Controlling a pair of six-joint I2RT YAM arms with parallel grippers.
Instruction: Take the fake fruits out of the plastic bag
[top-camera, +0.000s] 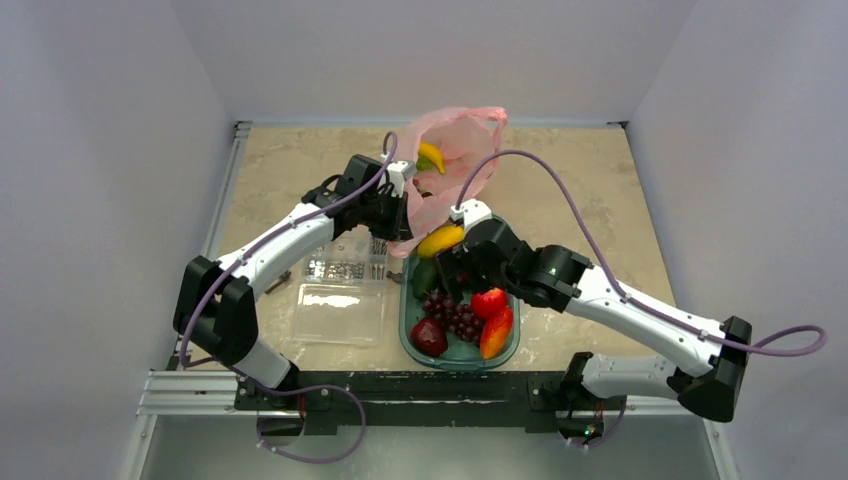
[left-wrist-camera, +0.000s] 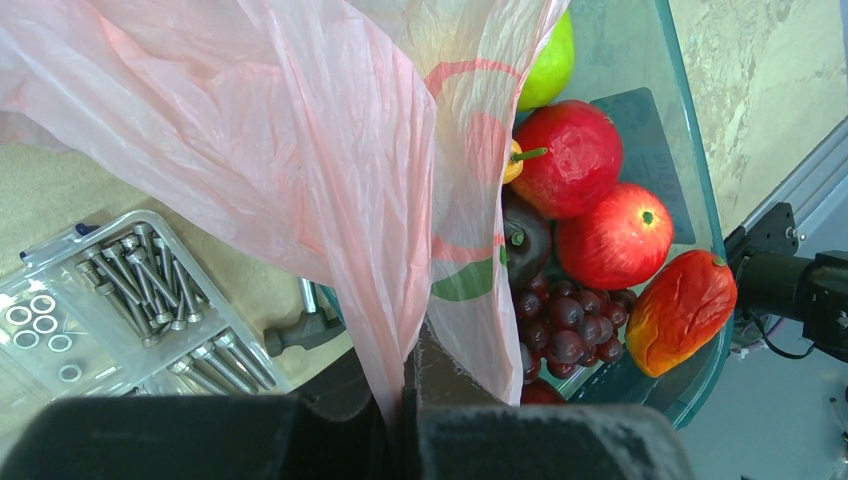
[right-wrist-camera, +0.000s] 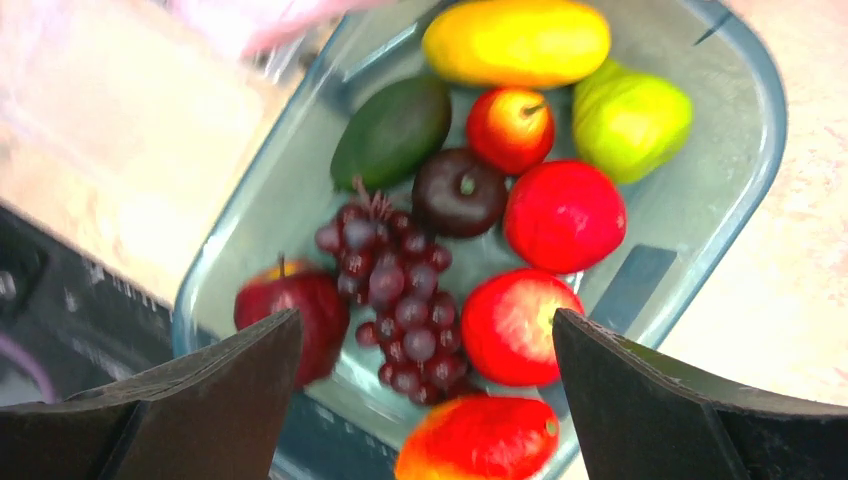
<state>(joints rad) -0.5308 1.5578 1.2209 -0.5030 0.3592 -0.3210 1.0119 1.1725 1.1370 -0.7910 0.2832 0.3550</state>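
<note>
Nearest us, the right end effector (right-wrist-camera: 425, 322) hangs with its fingers spread wide and nothing between them, right over the far end of the green tray (top-camera: 515, 345). Biggest thing on the counter (top-camera: 600, 200) is the plastic bag (top-camera: 462, 148), pink and crumpled, lifted off the surface toward the far edge, just beyond the tray. And the left end effector (top-camera: 398, 200) has it, fingers pressed together on a fold of film at the bag's left side. Down in size: the tray sits at the near edge, centre, holding a red apple (right-wrist-camera: 563, 215), an orange-red mango (right-wrist-camera: 480, 440) and a dark plum (right-wrist-camera: 460, 192). Smallest, and the one that matters, is the banana (top-camera: 432, 156) inside the bag, a green lump (top-camera: 423, 164) tucked against it. Grapes possibly, too small to call. The banana lies beyond and a touch left of the right end effector, long axis seemingly slanting far-left to near-right. Left is closer but busy, so I reckon the right arm reaches away from the bases, into the bag.
</note>
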